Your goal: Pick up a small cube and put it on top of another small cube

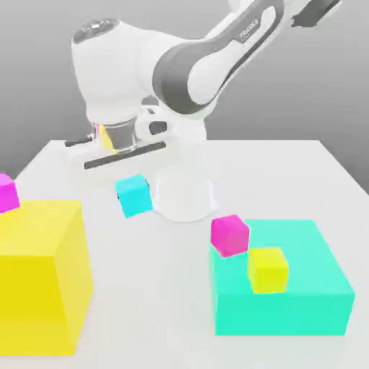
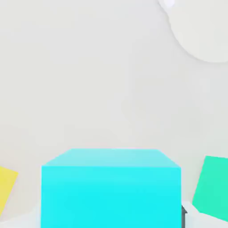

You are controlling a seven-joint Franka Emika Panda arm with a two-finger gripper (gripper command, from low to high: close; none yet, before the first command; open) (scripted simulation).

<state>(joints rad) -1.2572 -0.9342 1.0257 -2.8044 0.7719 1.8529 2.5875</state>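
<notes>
Exterior view, left edge: small magenta cube [image 1: 8, 192] atop big yellow block [image 1: 39, 277]. Upper left of centre: gripper [image 1: 134, 189] clamped on small cyan cube [image 1: 134, 195], held above white table [image 1: 158, 288], beside robot base [image 1: 184, 196]. Lower right: second magenta cube [image 1: 229, 235] and small yellow cube [image 1: 267, 269] on flat turquoise block [image 1: 288, 303].

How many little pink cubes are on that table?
2: one magenta cube sits on the turquoise block beside the yellow small cube; another magenta cube sits on the big yellow block.
</notes>
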